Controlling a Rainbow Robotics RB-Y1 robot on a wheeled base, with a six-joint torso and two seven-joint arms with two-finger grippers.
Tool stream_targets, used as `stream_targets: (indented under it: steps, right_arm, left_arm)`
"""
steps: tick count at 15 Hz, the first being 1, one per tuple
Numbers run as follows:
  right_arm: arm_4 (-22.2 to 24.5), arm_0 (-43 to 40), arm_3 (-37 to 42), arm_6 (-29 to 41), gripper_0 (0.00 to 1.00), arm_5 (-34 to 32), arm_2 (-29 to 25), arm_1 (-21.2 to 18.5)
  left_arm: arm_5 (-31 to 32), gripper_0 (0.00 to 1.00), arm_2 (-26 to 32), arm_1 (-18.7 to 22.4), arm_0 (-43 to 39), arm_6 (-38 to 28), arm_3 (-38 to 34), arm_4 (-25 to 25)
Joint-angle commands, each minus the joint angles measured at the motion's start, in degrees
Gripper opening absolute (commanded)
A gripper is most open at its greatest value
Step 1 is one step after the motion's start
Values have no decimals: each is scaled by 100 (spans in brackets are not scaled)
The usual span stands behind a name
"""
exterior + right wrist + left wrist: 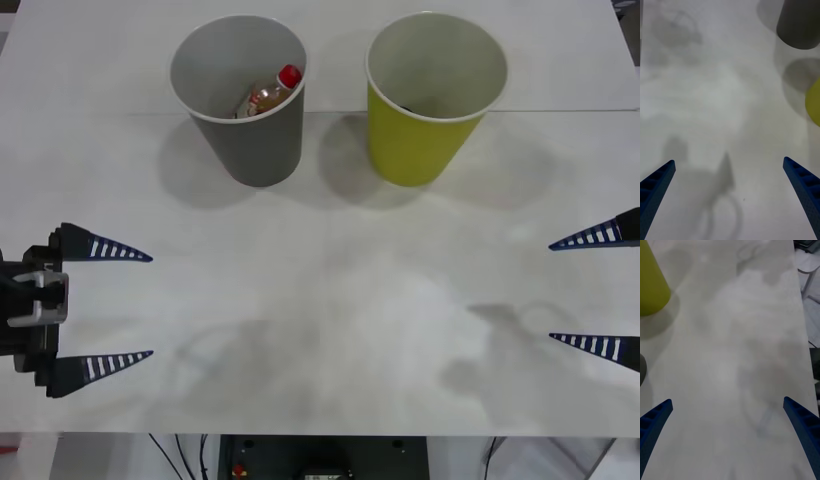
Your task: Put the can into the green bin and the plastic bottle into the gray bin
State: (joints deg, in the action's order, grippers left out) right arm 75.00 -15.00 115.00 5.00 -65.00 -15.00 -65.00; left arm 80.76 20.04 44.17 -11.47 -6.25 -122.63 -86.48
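— Where's the plastic bottle [270, 94] right now?

— I see it inside the gray bin [255, 140], lying tilted against the inner wall with its red cap pointing up toward the rim on the side nearest the green bin [420, 140]. The brownish contents and a bit of label show below the cap.

— And the can?

— I can't pick it out. There is a small dark sliver low inside the green bin, at the near inner wall, but I can't tell what it is.

— How do the bins sit?

— Both upright at the far side of the white table [320, 320], side by side and near each other without touching — gray on my left, green on my right. Each throws a soft shadow on the tabletop.

— Your grippers?

— The left gripper [150, 306] hangs at the left edge of the table, well apart from the bins, its two blue fingers spread wide and holding nothing. From its wrist camera I see the green bin's wall [651, 281] and bare table between the fingers [655, 420]. The right gripper [550, 291] is at the right edge, fingers likewise spread and empty; its wrist camera shows the gray bin [799, 24] and an edge of the green one [814, 101] beyond the fingertips [799, 176].
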Motion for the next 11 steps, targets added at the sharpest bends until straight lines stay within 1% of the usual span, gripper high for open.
stream_targets:
  steps: [1,4,7,11]
  right_arm:
    - [0,0,0,0,100,0,0,0]
    - [0,0,0,0,100,0,0,0]
    - [0,0,0,0,100,0,0,0]
    - [0,0,0,0,100,0,0,0]
  left_arm:
    - [1,100,0,118,-198,116,-15,53]
    - [-8,100,0,179,-260,204,-15,17]
    - [-87,100,-123,179,-233,247,-6,-211]
    - [-87,100,-123,179,-233,247,-6,-211]
